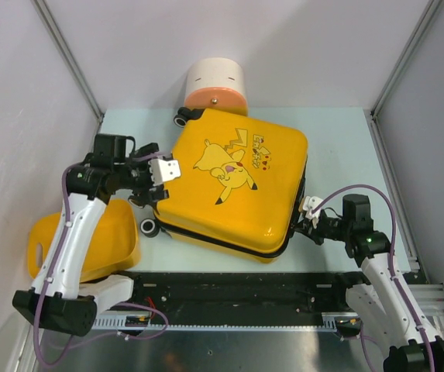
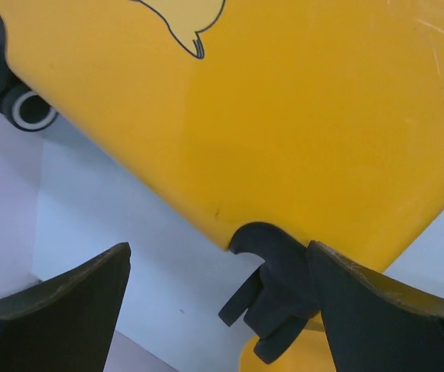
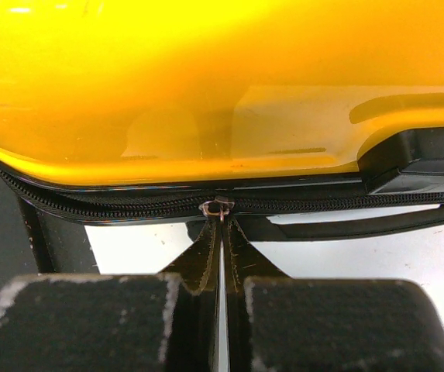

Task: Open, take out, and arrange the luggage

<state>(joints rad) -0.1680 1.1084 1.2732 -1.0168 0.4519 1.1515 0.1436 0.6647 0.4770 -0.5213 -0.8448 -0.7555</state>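
The right end effector (image 3: 220,232) sits nearest its wrist camera, clenched on the small metal zipper pull (image 3: 218,208) where its two dark tips converge. The pinch looks thin, so a hard or off-line tug along the zipper (image 3: 90,203) could let the pull slide out, or jam the slider where the track bends round a corner. Just beyond lies the luggage (image 1: 237,186), flat on the bench (image 1: 338,132) with its cartoon print up and its shell closed as far as any view shows. The left end effector (image 1: 167,170) hangs released at the luggage's left edge, fingers wide apart either side of a black wheel mount (image 2: 272,310) and touching nothing visible, so nothing braces the glossy shell. A pull from the right may simply drag or spin the whole case into the yellow tub (image 1: 90,240) beside the left arm, or into the cream-and-orange container (image 1: 215,85) just behind its far corner. It is hard to make out how much of the pull is actually between the tips, how far the zipper has run, and whether the far wheel touches the container. The inside and its contents are hidden altogether, and the left arm covers part of the tub.
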